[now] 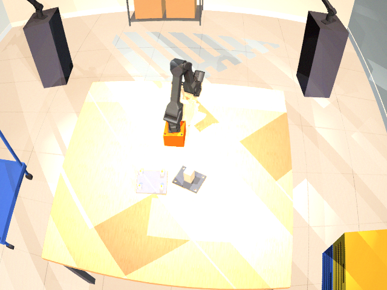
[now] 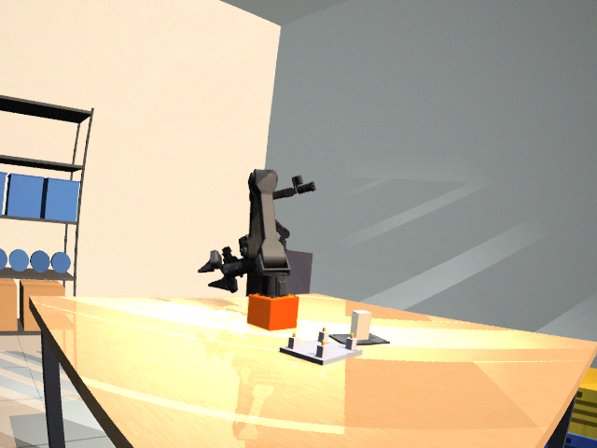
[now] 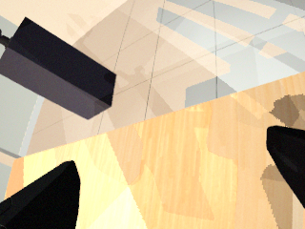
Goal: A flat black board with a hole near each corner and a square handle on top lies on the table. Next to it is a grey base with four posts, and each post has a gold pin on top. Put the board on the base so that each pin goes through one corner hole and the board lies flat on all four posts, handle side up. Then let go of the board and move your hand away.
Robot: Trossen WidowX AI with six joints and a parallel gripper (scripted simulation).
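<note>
The black board [image 1: 195,183] [image 2: 373,340] lies flat on the table [image 1: 218,237] [image 2: 192,376], with its pale square handle [image 1: 188,177] [image 2: 360,324] upright on top. The grey base [image 1: 151,182] [image 2: 333,356] stands just to the board's left, a small gap apart. Its four posts carry gold pins, and nothing rests on them. My gripper [image 1: 198,78] [image 2: 213,275] [image 3: 175,156] is open and empty. It hangs low behind the arm's orange pedestal [image 1: 174,137] [image 2: 272,311], pointing away from the board, over the table's far edge. The wrist view shows neither board nor base.
The wrist view shows the table's far edge [image 3: 191,157], the floor beyond it, and a dark tower [image 3: 57,72]. Two dark towers [image 1: 48,46] [image 1: 321,52] stand on the floor behind the table. A blue cart [image 1: 9,193] is at the left and a yellow crate [image 1: 362,258] at the front right.
</note>
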